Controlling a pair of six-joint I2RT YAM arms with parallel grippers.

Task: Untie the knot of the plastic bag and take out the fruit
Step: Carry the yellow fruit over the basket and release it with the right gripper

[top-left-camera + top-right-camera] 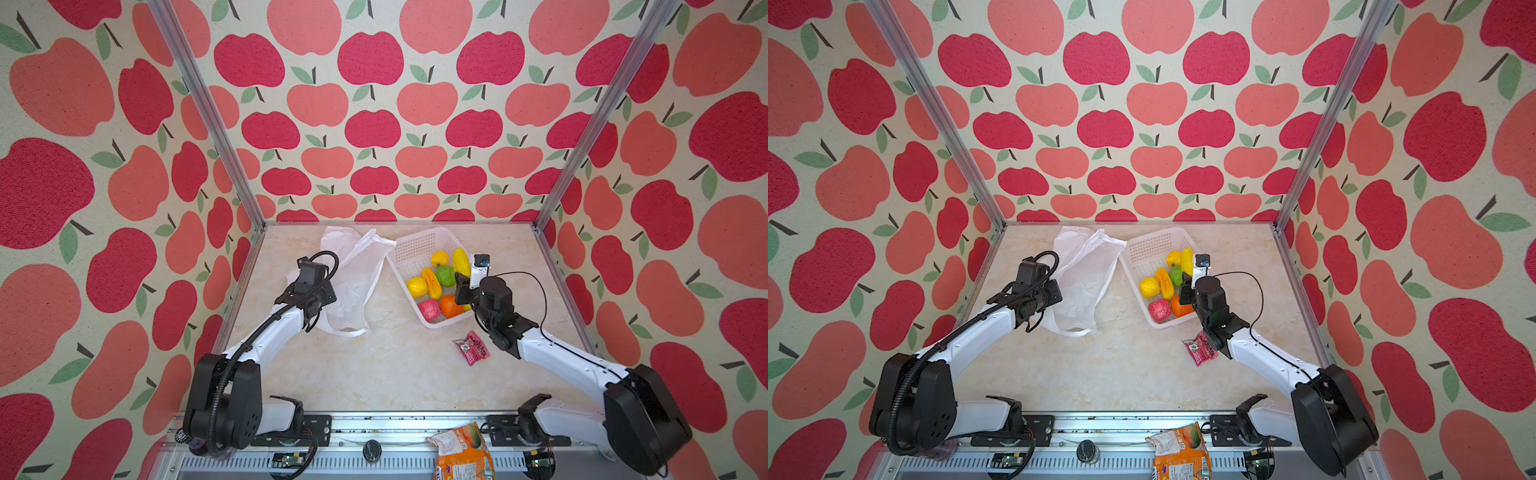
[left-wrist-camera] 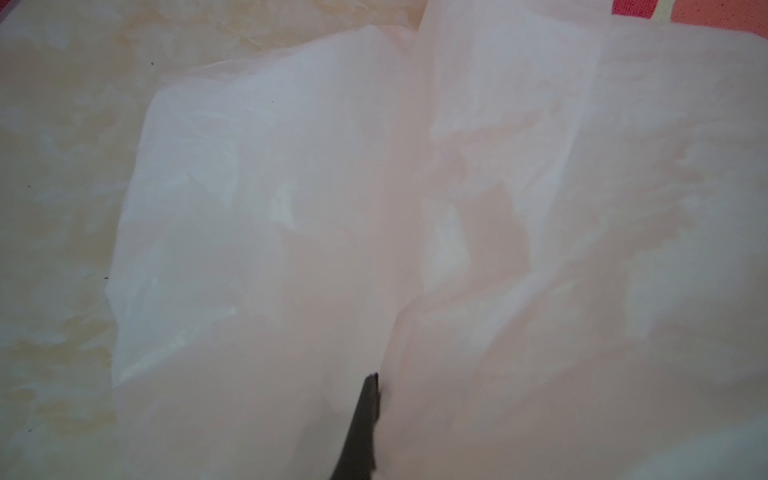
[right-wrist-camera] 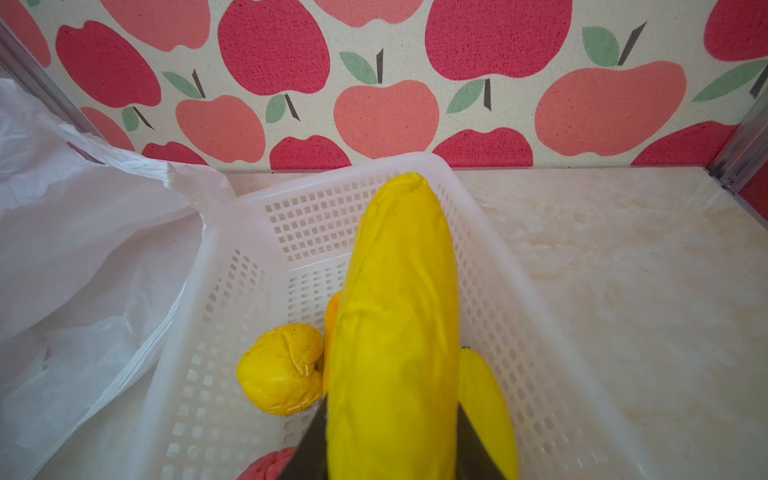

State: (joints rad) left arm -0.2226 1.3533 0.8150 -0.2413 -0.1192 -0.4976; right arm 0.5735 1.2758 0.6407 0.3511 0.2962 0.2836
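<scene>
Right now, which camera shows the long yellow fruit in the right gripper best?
Right wrist view: the long yellow fruit fills the middle, clamped in the right gripper over the basket. Both top views show the fruit small. Left wrist view shows the plastic bag, no fruit.

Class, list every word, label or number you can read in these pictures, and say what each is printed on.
Pink packet: dark lettering, too blurred to read.
Orange snack bag: small print, too small to read.
Nothing else shows writing.
</scene>
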